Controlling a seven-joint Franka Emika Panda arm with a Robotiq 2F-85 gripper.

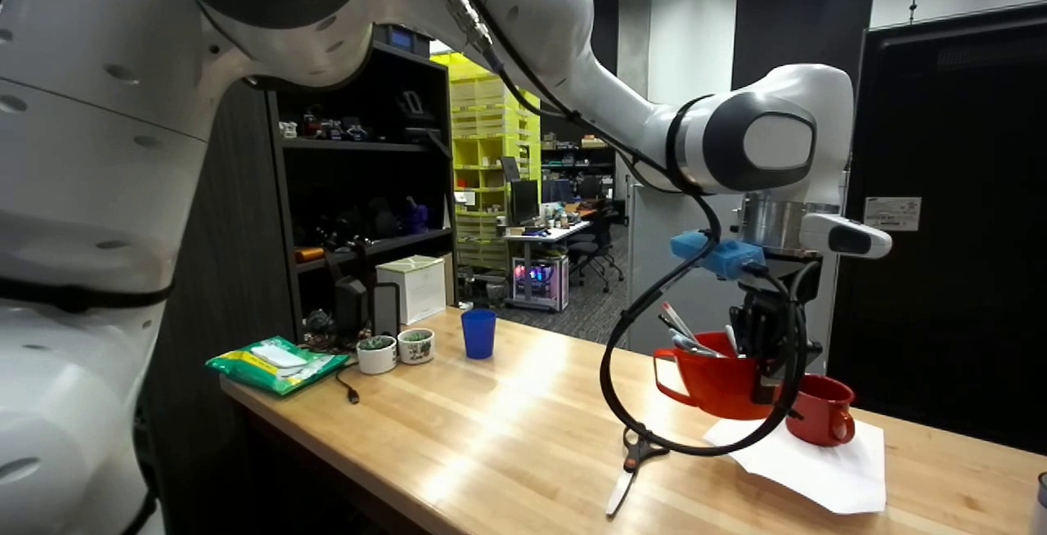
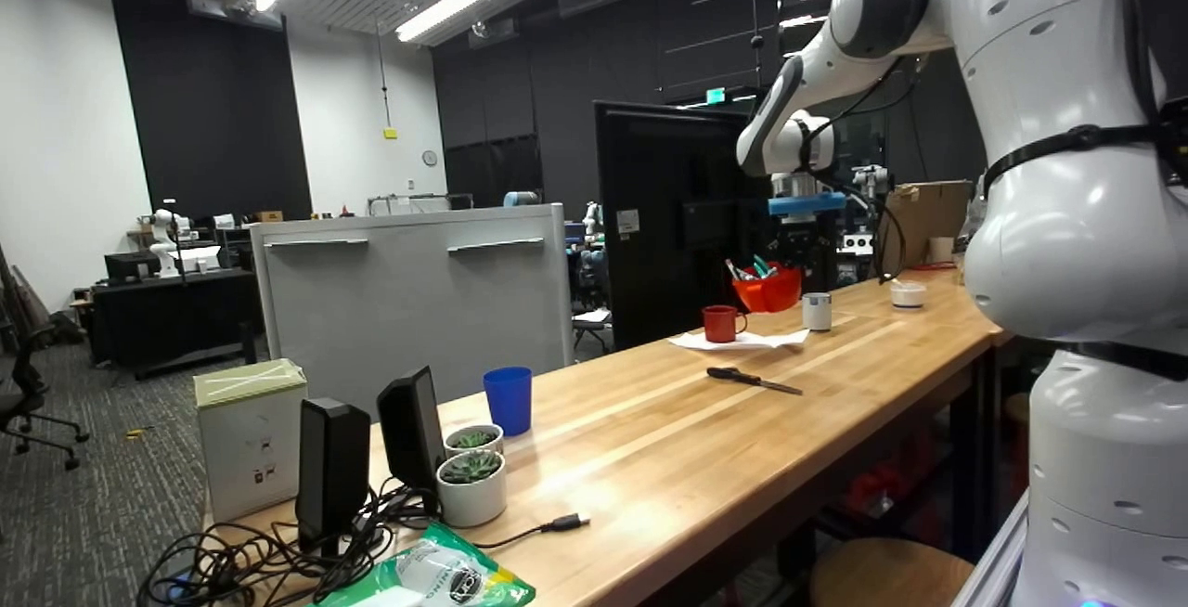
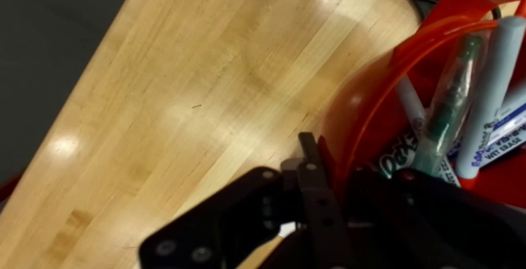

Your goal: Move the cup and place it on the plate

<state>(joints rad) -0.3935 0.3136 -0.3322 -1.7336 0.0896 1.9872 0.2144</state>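
My gripper [image 3: 335, 176] was clenched on the wall of the red cup [image 1: 724, 388]; how far it reached inside the rim was too dark for me to make out. The wrist view cut the cup off at the right, with some of its markers [image 3: 491, 92]. In both exterior views I saw it held up off the table [image 2: 650, 458], near the plate, a white sheet; whether directly over, I could not tell. A cable [image 1: 695, 450] crossed in front of the sheet, and the red mug [image 1: 822, 416] standing there was partly covered. Scissors [image 1: 631, 463] lay nearby, clipped by the wrist view's top edge.
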